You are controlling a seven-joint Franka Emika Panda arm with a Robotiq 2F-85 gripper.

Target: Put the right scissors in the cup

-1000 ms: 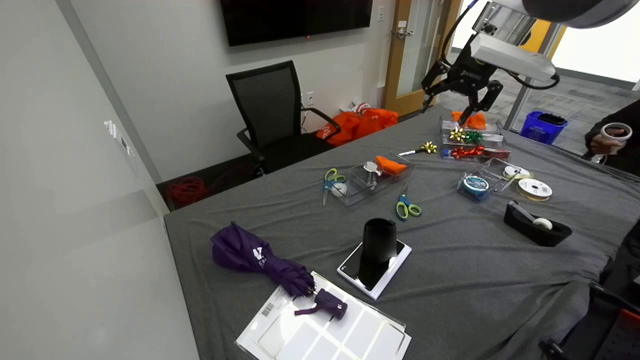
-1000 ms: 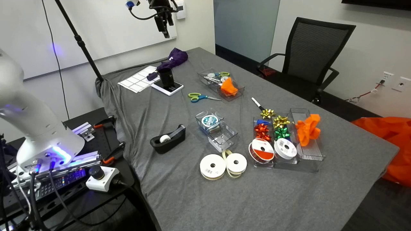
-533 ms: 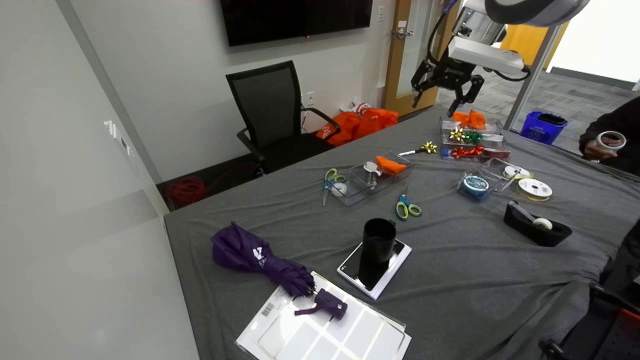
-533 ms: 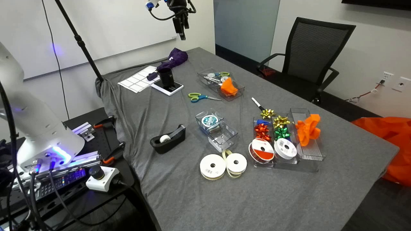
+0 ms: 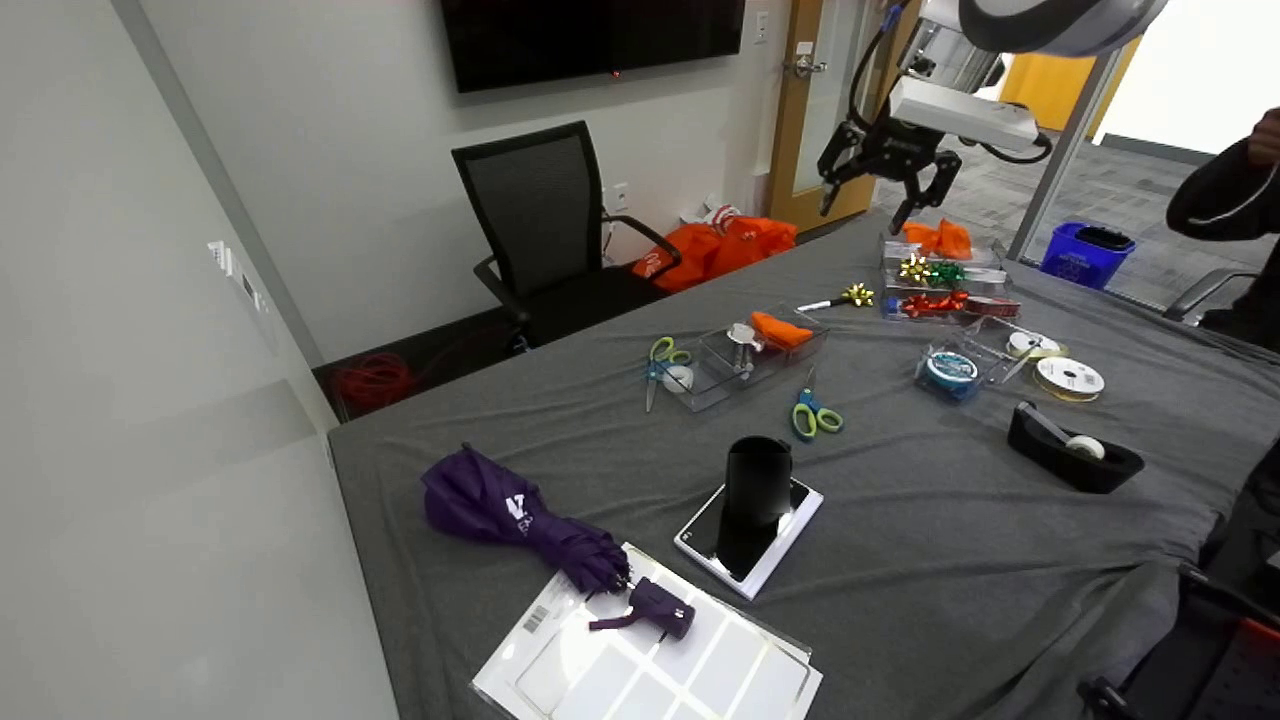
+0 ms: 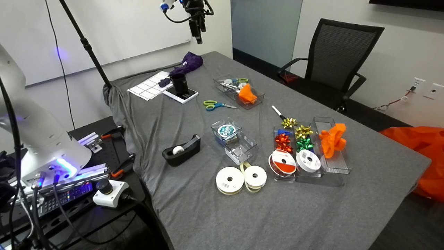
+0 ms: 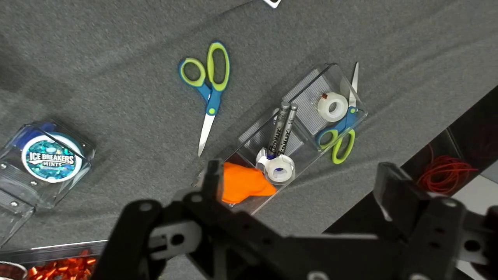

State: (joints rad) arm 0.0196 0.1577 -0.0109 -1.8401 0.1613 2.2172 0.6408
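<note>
In an exterior view, the gripper [image 5: 861,219] hangs wide and empty. In an exterior view, the loose scissors [image 6: 219,104], likely those meant, lie near the cup [image 6: 179,84], inside the edges of the bench [image 6: 295,211]. The wrist view has them off-centre: this looks like the approach, needing alignment, then descent.

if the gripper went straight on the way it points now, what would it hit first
Most likely the clear tray holding the silver markers, or something in it: in the wrist view the tray lies ahead of the open gripper. Depth is unclear, so this is a guess.
</note>
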